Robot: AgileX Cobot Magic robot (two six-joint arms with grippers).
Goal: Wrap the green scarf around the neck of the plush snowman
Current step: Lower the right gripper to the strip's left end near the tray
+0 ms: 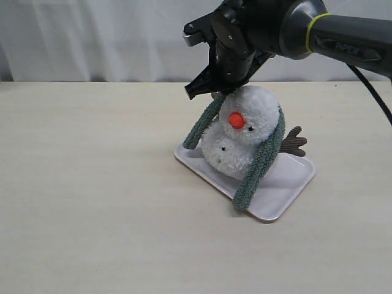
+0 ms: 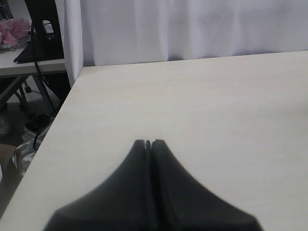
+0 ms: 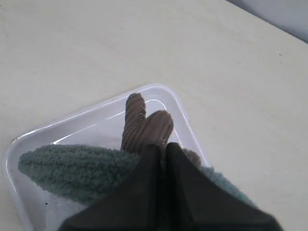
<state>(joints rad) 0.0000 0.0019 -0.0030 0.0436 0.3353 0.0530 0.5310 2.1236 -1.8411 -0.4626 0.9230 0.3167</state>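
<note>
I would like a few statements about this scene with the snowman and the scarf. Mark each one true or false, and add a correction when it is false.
1. The plush snowman sits on the white tray. True.
2. The green scarf lies flat on the table beside the tray. False: it is draped around the back of the snowman, with one end hanging down on each side.
3. The right end effector is shut. True.
4. The left end effector holds one end of the scarf. False: it is shut over bare table, with no scarf near it.
5. The snowman's nose is blue. False: it is orange.
</note>
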